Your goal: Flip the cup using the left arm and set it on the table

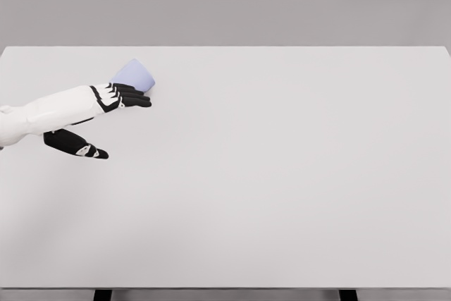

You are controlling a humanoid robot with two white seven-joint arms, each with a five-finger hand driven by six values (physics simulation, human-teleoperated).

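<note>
The light blue cup point(134, 75) sits on the white desk point(282, 174), near the far left corner. The left hand point(106, 114) reaches in from the left edge. Its black fingers point(132, 96) lie straight against the near side of the cup, and the thumb point(76, 144) hangs apart below. The hand is spread and holds nothing.

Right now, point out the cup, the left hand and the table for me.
cup point(135, 74), head view, on its pale blue side wall above the fingers.
left hand point(121, 96), head view, on the black fingers against the cup.
table point(296, 174), head view, on its bare white top.
</note>
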